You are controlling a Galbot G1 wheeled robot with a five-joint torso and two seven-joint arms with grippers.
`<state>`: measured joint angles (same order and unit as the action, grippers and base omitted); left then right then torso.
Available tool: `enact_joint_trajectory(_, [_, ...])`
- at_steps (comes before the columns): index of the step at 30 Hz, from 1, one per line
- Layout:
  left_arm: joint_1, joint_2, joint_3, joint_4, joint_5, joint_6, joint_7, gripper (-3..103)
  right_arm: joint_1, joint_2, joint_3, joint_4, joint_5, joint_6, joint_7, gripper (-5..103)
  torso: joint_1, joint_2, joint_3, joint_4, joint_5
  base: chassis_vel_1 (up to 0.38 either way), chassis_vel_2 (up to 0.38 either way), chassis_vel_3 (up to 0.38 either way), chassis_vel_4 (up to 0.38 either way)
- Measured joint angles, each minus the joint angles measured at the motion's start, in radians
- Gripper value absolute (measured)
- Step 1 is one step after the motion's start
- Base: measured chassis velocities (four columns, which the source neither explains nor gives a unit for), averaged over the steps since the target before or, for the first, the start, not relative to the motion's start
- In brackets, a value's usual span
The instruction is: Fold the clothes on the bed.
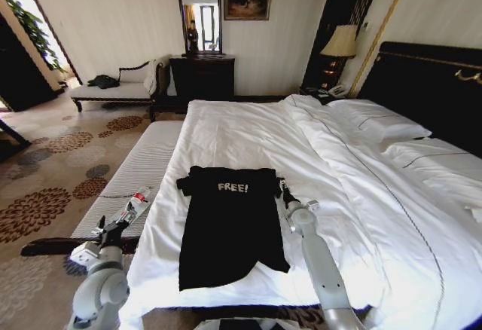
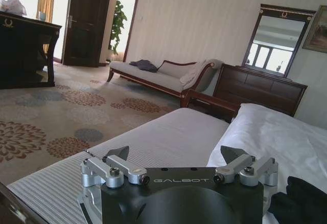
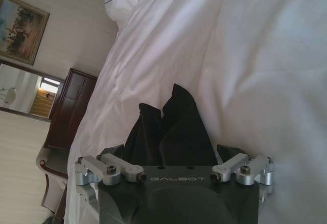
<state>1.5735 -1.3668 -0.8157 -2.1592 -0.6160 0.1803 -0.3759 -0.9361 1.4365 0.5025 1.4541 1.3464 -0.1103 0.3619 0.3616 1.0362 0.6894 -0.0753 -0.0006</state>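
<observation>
the black t-shirt [image 1: 230, 224] lies flat near the foot of the bed [image 1: 361, 194], on the white duvet, with the "free!" lettering toward the far side of the bed and the hem toward the robot. the right arm reaches forward over the bed's near edge along the shirt's right side, its forearm stretched out low, and the right gripper [image 1: 285, 192] sits at the shirt's right sleeve. in the right wrist view the right gripper [image 3: 173, 152] has its fingers spread wide with a bunched fold of the black t-shirt [image 3: 171, 132] lying between them; whether the tips pinch the cloth cannot be told. the left arm is bent at the robot's left, over the striped bench [image 1: 139, 175] beside the bed, and the left gripper [image 1: 135, 202] stands wide open over the bench, holding nothing, clear of the shirt
</observation>
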Motion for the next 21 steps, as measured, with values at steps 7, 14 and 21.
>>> enact_joint_trajectory(7, [-0.002,0.000,-0.005,0.010,0.000,-0.001,-0.001,100,0.010,-0.008,0.005,-0.024,-0.020,0.003,-0.015,73,0.000,0.000,0.000,-0.0004,0.0000,0.000,0.000,0.000,0.000])
enact_joint_trajectory(14, [-0.003,0.011,-0.013,0.019,-0.003,-0.004,-0.004,100,0.022,-0.005,0.007,-0.043,-0.046,0.008,-0.017,51,0.000,0.000,0.000,-0.0002,0.0000,0.000,0.000,0.000,0.000])
enact_joint_trajectory(21, [-0.005,0.017,-0.016,0.025,-0.004,-0.005,-0.006,100,0.035,0.001,0.005,-0.059,-0.072,0.024,-0.014,30,0.000,0.000,0.000,-0.0002,0.0001,0.000,0.000,0.000,0.000])
